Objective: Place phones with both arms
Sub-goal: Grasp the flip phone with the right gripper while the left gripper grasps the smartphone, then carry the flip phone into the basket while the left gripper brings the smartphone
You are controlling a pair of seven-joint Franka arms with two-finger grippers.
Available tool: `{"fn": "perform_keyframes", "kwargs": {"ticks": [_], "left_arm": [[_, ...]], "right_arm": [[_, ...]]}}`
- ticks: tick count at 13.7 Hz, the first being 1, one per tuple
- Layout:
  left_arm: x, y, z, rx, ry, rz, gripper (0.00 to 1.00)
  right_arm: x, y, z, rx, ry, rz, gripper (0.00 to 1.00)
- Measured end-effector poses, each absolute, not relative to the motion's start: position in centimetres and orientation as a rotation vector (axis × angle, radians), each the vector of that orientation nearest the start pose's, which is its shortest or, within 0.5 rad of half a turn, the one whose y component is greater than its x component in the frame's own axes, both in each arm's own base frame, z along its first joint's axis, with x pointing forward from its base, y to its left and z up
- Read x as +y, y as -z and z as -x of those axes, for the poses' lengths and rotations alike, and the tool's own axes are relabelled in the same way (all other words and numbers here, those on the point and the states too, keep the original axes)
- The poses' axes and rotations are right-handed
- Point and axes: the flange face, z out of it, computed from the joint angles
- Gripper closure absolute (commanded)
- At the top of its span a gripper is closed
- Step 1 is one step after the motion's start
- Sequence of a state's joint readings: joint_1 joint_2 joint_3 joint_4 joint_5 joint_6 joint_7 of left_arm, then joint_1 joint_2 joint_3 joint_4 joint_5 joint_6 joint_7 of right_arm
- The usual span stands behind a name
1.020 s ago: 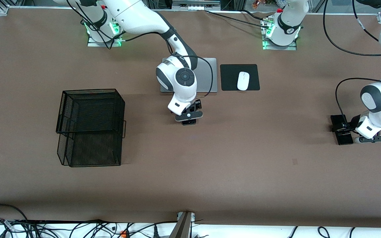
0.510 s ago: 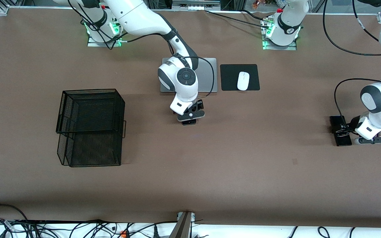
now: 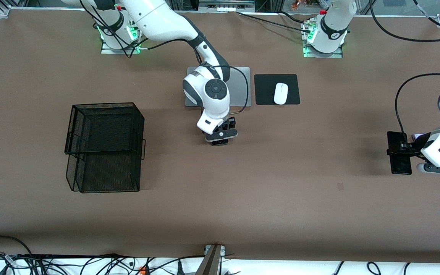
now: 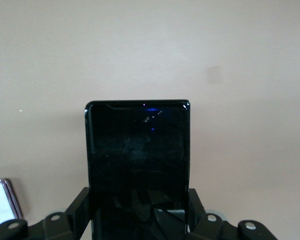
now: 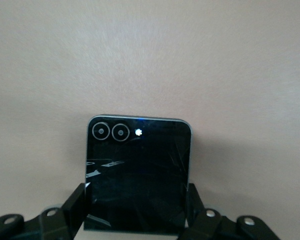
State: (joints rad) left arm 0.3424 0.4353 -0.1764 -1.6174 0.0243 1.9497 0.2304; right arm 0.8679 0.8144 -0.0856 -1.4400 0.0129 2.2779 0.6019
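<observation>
Over the table's left-arm end, my left gripper (image 3: 400, 152) (image 4: 138, 216) is shut on the long slim black phone (image 3: 399, 162) (image 4: 138, 150), gripping its two long sides and holding it high above the brown table. The pale lavender-white phone (image 3: 418, 136) (image 4: 0, 202) lies on the table beside it, mostly hidden by the left wrist. Mid-table, just nearer the front camera than the laptop, my right gripper (image 3: 220, 139) (image 5: 137, 212) is down at the table. Its fingers (image 5: 76, 204) press both sides of the small squarish black phone (image 3: 219, 143) (image 5: 137, 170), whose two camera lenses face up.
A black wire basket (image 3: 105, 147) stands toward the right arm's end of the table. The silver laptop (image 3: 240, 89) lies closed under the right arm, with a white mouse (image 3: 280, 93) on its black pad (image 3: 292, 84) beside it.
The left gripper has shut on the long black phone, raised it and carried it slightly toward the left arm's end. The right gripper's fingers have closed in on the small black phone.
</observation>
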Motion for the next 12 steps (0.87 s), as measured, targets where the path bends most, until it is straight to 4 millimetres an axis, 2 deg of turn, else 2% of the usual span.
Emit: {"fn": "perform_keyframes", "kwargs": {"ticks": [1,3,4,5,7,8,10,12], "left_arm": [[10.0,-38.8,-65.8,0.121,-0.155,3.205,0.73],[3.6,-41.7,-66.6,0.219,-0.210,3.190,0.73],[-0.3,-42.3,-66.7,0.269,-0.232,3.175,0.72],[-4.4,-42.4,-66.5,0.309,-0.245,3.160,0.70],[-12.1,-41.0,-65.5,0.397,-0.302,3.132,0.71],[-15.4,-39.7,-64.9,0.441,-0.341,3.117,0.70],[-21.8,-36.0,-63.3,0.456,-0.424,3.089,0.70],[-29.0,-31.9,-61.4,0.410,-0.441,3.118,0.70]], "right_arm": [[52.2,-23.5,-51.2,-0.307,0.059,3.164,1.00],[51.2,-30.0,-52.4,-0.241,-0.011,3.178,1.00],[49.6,-33.2,-53.3,-0.202,-0.050,3.175,1.00],[47.2,-36.2,-54.5,-0.174,-0.087,3.175,1.00],[40.5,-40.2,-57.3,-0.100,-0.151,3.199,1.00],[36.4,-41.2,-58.9,-0.058,-0.165,3.214,1.00],[26.7,-41.5,-61.4,0.000,-0.178,3.241,1.00],[17.4,-40.2,-62.2,0.027,-0.146,3.240,1.00]]}}
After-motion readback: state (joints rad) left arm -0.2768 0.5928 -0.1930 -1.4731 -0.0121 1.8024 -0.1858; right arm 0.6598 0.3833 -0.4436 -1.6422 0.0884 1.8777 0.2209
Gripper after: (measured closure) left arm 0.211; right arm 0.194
